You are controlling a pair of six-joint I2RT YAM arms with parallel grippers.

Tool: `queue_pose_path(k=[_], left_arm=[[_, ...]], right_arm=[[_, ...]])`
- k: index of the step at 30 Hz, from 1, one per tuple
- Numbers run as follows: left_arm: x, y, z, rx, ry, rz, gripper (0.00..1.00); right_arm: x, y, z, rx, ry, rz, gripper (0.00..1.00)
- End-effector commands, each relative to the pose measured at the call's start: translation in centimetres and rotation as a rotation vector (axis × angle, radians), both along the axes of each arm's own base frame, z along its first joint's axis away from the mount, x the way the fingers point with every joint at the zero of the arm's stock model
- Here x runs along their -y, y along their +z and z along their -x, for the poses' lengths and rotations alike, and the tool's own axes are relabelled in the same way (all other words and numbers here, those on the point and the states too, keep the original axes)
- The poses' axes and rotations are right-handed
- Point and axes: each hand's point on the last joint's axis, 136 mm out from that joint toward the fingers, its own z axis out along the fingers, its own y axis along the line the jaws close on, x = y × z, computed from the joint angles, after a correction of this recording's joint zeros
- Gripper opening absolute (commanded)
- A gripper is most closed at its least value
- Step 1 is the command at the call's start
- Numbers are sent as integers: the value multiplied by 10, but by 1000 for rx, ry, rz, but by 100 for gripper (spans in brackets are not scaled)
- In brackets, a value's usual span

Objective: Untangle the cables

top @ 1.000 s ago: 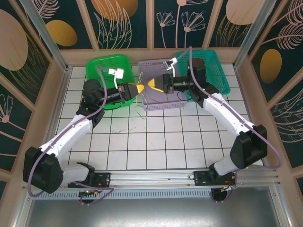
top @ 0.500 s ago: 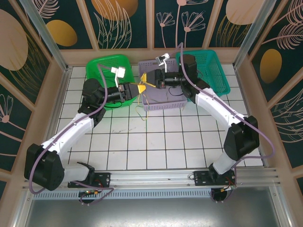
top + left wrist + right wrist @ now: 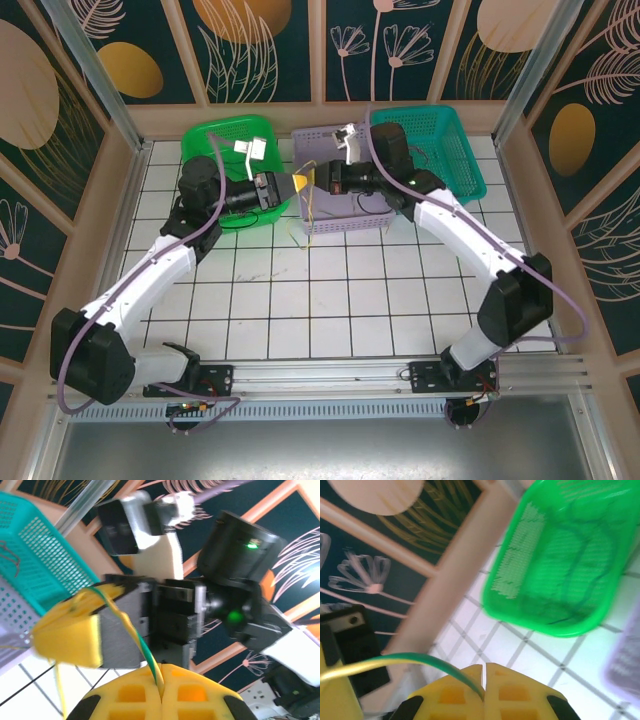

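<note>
A thin green-and-yellow cable [image 3: 134,639] runs between my two grippers, which meet tip to tip above the left end of the lilac basket [image 3: 345,222]. The left gripper [image 3: 302,183] [image 3: 162,669] is shut on one end of it. My right gripper [image 3: 320,178] [image 3: 484,667] is shut on the same cable [image 3: 415,657], which arcs off to the left in the right wrist view. In the left wrist view the right gripper's yellow finger [image 3: 70,630] sits just ahead. More thin cables [image 3: 309,215] hang below the grippers onto the tiles.
A green basket [image 3: 225,135] [image 3: 560,570] with a dark wire in it stands at the back left. Behind the right arm is a teal basket [image 3: 455,150] [image 3: 30,545]. Wooden walls and metal posts ring the white tiled table [image 3: 320,300].
My right gripper has swung left to meet the left gripper and has shut on the green-and-yellow cable. The left gripper stayed shut and hardly moved.
</note>
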Motion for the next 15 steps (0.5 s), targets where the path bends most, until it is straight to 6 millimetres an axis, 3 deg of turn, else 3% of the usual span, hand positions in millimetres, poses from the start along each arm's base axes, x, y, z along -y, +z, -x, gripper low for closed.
queue_pose_path(k=[1,4,9,13,14,15], left_arm=[[-5,26,7,89,10,-48,0],[-11,11,-1,50,37,-140,0],[-23,-9,-15,22,89,-294,0],[-18,-30,-16,-42,40,-320,0],[-13,-35,-13,-73,6,-290,12],[-10,-40,-10,-105,-16,-264,30]], right_arm=[[64,-33,-22,156,-215,368,0],[75,-41,-14,288,-183,549,0],[86,-78,1,343,-74,810,0],[76,-73,5,236,-46,700,0],[68,-72,6,187,-33,671,0],[63,-72,7,143,-24,647,0]])
